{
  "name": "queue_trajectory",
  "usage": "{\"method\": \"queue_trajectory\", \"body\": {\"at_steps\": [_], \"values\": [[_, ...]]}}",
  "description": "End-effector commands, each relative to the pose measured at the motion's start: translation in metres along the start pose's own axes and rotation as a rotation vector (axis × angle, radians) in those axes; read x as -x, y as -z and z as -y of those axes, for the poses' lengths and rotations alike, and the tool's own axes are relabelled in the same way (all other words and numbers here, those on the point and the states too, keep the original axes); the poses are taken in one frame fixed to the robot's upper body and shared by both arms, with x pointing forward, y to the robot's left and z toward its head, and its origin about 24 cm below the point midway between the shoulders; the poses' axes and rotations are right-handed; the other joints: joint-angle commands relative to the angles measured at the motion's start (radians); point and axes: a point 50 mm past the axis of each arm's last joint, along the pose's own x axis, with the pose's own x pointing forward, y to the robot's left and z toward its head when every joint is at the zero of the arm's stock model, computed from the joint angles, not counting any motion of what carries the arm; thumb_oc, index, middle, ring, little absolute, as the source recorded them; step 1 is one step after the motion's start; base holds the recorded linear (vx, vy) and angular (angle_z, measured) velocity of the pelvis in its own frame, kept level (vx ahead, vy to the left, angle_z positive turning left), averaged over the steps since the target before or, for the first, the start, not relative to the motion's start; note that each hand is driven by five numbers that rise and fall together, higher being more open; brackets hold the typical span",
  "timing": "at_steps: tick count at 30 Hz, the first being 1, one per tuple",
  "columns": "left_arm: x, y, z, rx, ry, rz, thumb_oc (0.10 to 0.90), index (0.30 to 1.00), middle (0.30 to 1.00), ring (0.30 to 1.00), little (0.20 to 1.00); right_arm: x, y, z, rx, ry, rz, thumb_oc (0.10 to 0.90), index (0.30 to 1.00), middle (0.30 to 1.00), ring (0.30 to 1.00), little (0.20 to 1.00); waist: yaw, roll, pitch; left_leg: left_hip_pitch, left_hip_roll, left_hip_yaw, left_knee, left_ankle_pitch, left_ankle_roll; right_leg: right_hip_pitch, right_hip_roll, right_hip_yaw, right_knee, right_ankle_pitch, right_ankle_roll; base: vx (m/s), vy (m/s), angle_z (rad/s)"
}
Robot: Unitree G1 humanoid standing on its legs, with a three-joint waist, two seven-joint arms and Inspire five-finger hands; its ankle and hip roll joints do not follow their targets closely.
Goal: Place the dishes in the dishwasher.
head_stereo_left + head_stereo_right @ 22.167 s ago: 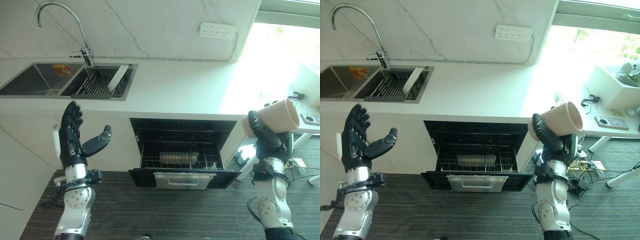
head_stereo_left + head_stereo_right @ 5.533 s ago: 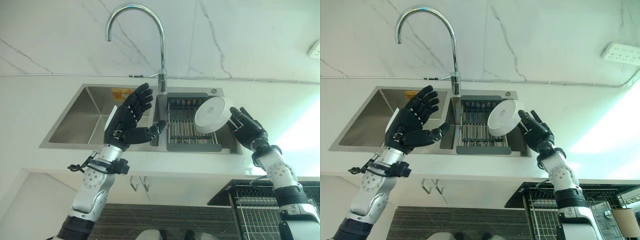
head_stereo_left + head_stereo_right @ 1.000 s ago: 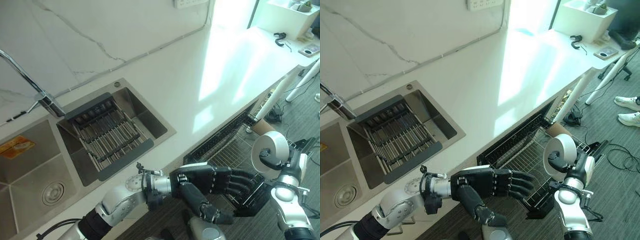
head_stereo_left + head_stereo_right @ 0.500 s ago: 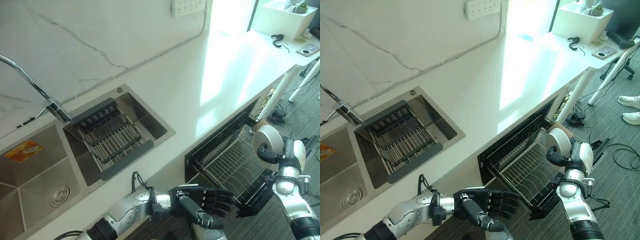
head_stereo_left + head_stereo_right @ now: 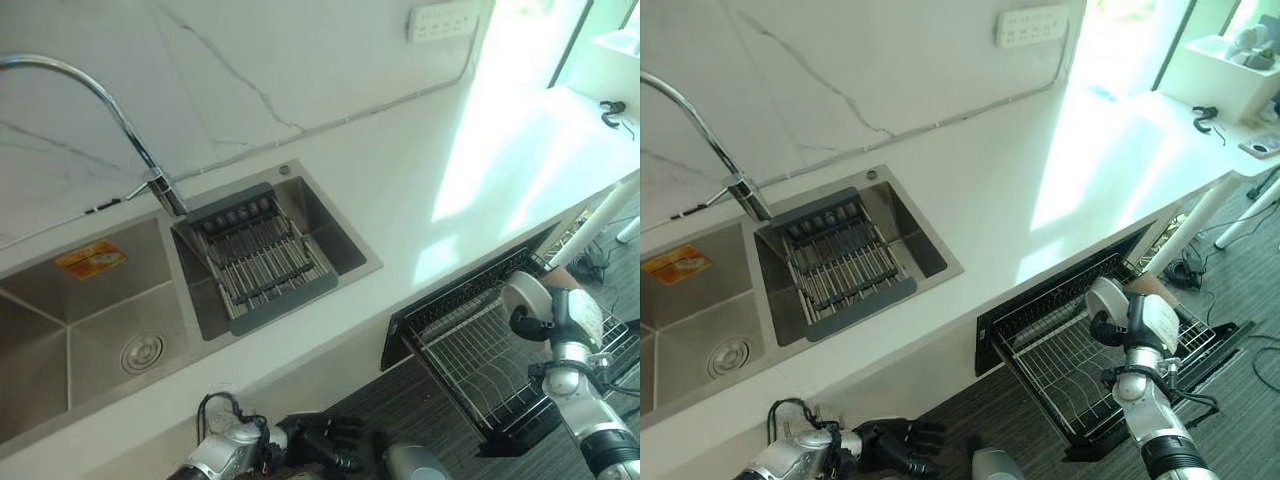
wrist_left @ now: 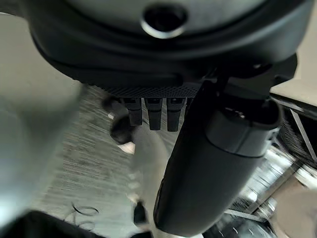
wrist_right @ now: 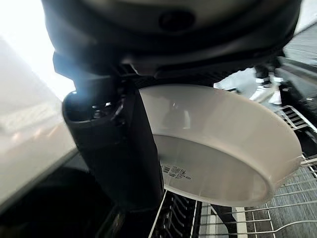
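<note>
Right eye view: right hand [image 5: 1127, 322] grips a round white plate [image 5: 1106, 297] above the pulled-out wire dishwasher rack [image 5: 1065, 375]; plate not yet racked. Left hand [image 5: 895, 444] hangs relaxed, empty.

Strong daylight came from window at upper right. Glare washed out far end of white countertop [image 5: 500, 150] and threw bright patch across it. Marble wall [image 5: 250, 60] was evenly lit. Sink basin [image 5: 60, 330] sat in soft shade. Floor under counter was dim. Dishwasher rack [image 5: 1060, 370] showed dark against it. Left wrist view was heavily blurred behind left hand [image 6: 218, 148], which was dark and in focus. In right wrist view, white plate [image 7: 223, 148] was sharp; background was blown out white on one side.
</note>
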Motion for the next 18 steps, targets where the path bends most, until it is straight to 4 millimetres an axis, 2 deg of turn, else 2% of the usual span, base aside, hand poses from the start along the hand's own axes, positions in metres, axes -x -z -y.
{"method": "queue_trajectory", "body": {"at_steps": [1,8,9,15,18], "values": [[-0.004,-0.007,0.014,-0.079,0.077,0.051,0.8,0.9,0.9,0.9,0.9,-0.036,-0.038,0.053,-0.032,0.207,0.149,0.4,0.3,0.3,0.3,0.3,0.025,-0.01,-0.058,-0.041,0.035,-0.079,0.077,-0.135,-0.042,0.003,-0.053,-0.027,0.056,-0.101,0.133,0.02,-0.051,0.04],[-0.007,0.038,-0.005,0.043,-0.049,-0.036,0.8,0.9,0.9,0.9,0.9,-0.042,-0.032,0.036,-0.001,0.128,0.061,0.4,0.3,0.3,0.3,0.3,0.061,-0.017,-0.06,-0.043,0.041,-0.087,0.077,-0.129,-0.046,0.012,-0.056,-0.048,0.056,-0.108,0.126,0.02,-0.067,0.06],[-0.005,0.05,-0.01,0.11,-0.118,-0.044,0.8,0.9,0.9,0.9,0.9,-0.04,-0.019,0.031,0.095,0.148,0.015,0.4,0.3,0.3,0.3,0.3,0.073,-0.016,-0.058,-0.035,0.04,-0.094,0.077,-0.132,-0.047,0.025,-0.058,-0.058,0.056,-0.117,0.126,0.04,-0.072,0.08],[-0.001,0.073,-0.019,0.254,-0.248,-0.044,0.8,0.9,0.9,0.9,0.9,-0.033,-0.002,0.02,0.28,0.18,-0.007,0.4,0.3,0.3,0.3,0.3,0.107,-0.014,-0.069,-0.046,0.034,-0.107,0.077,-0.122,-0.051,0.029,-0.071,-0.085,0.056,-0.122,0.124,0.03,-0.057,0.1],[0.009,0.088,-0.03,0.364,-0.365,-0.04,0.8,0.9,0.9,0.9,0.9,-0.021,0.017,0.007,0.344,0.156,-0.06,0.4,0.3,0.3,0.3,0.3,0.129,-0.008,-0.07,-0.048,0.027,-0.121,0.077,-0.12,-0.051,0.035,-0.082,-0.104,0.056,-0.125,0.126,0.04,-0.103,0.12]]}}
